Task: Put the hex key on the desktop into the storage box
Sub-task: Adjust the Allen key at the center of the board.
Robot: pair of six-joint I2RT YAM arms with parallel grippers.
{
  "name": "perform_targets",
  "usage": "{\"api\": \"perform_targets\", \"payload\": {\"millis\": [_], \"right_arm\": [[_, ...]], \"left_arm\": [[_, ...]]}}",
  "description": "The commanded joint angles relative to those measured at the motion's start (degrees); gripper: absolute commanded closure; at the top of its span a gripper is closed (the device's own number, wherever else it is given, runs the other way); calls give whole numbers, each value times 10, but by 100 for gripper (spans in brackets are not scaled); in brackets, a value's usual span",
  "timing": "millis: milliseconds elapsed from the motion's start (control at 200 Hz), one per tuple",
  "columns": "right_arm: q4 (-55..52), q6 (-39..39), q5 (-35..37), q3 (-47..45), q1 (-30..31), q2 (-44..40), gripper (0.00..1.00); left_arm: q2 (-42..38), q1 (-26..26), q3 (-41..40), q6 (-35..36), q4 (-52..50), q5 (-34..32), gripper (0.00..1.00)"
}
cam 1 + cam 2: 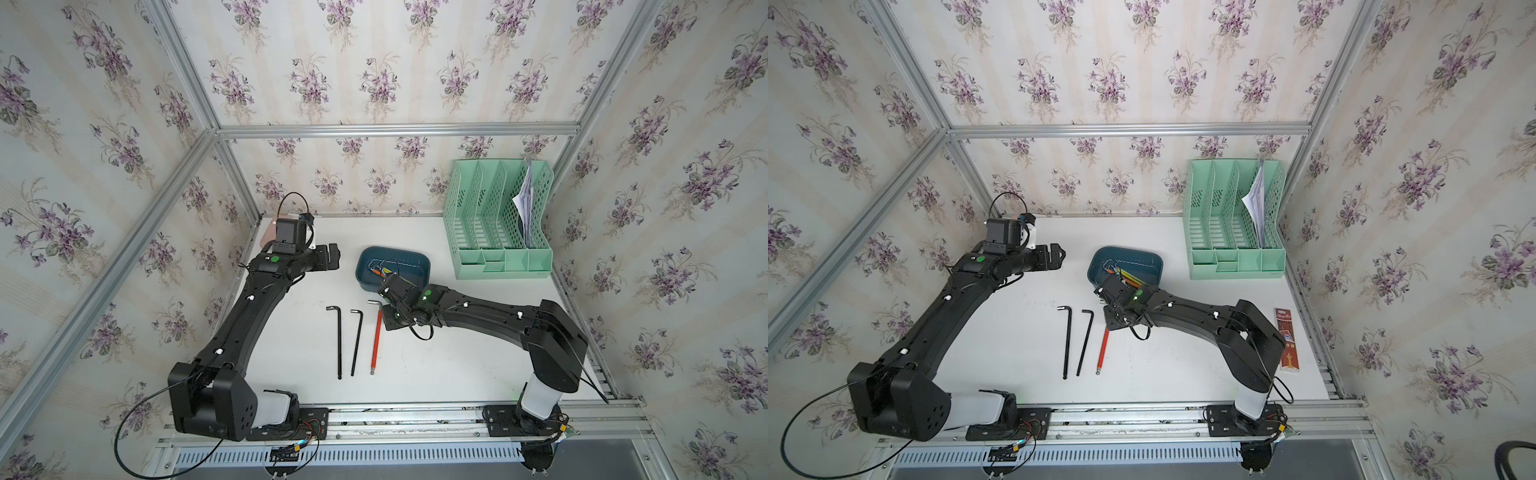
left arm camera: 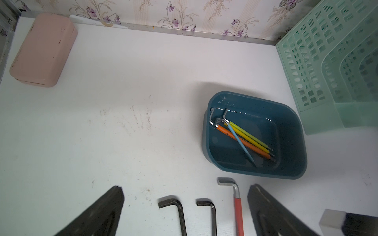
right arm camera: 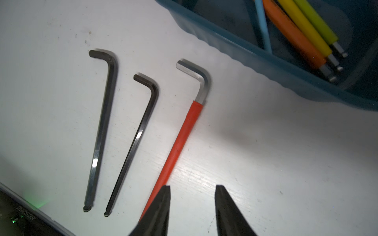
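Closest thing in my right wrist view is my right gripper [image 3: 193, 188]: fingers partway apart, nothing between them. One fingertip [image 3: 163, 196] overlaps the tail of the red-sleeved hex key [image 3: 184, 139]. That key lies flat on the desktop [image 3: 276, 153] beside two black hex keys [image 3: 102, 126], just short of the storage box [image 3: 225, 47]. The box already has orange, yellow and blue keys [image 3: 292, 33] in it.

My plan, I reckon: nudge sideways so the red sleeve sits centred in the gap and go straight down. Pinch the sleeve, not bare steel, since it should slip less, then lift clear of the box wall. My left gripper [image 2: 185, 189] is spread wide, holding nothing.
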Motion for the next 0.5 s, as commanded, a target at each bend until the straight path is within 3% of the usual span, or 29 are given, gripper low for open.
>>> {"api": "perform_targets", "payload": {"millis": [0,290,499], "right_arm": [[-57,-2,5,29,1,27,59],[-62,35,-26,81,6,63,59],[-53,66,1,82,24,97,60]], "left_arm": [[7,0,7,-1,-27,5,1],[44,1,52,0,-82,-1,1],[51,2,56,-10,-78,53,1]]}}
